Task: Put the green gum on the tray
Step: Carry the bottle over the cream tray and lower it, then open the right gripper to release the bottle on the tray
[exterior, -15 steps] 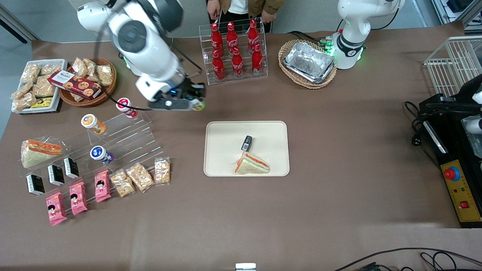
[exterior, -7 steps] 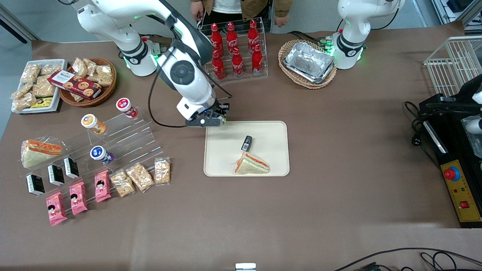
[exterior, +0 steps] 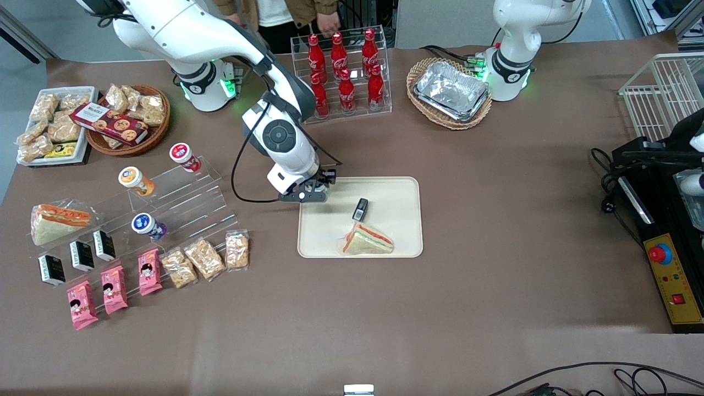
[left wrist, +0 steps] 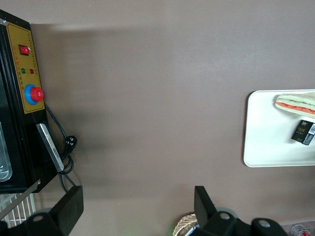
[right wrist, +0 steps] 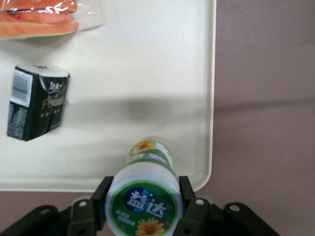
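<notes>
Claw (right wrist: 143,204): I see it pinching the green gum (right wrist: 146,196) by its sides, lid up.
Place: I have it over the tray (right wrist: 147,64) corner, clear of the sandwich (right wrist: 39,19).

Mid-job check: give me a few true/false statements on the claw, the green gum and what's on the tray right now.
1. The claw is shut on the green gum. True.
2. The claw is over a corner of the tray toward the working arm's end. True.
3. The tray holds nothing yet. False: a wrapped sandwich and a small black box lie on it.
4. The green gum already stands free on the tray. False: it is held between the claw's fingers.
5. The black box lies nearer the front camera than the sandwich. False: the sandwich is nearer.
</notes>
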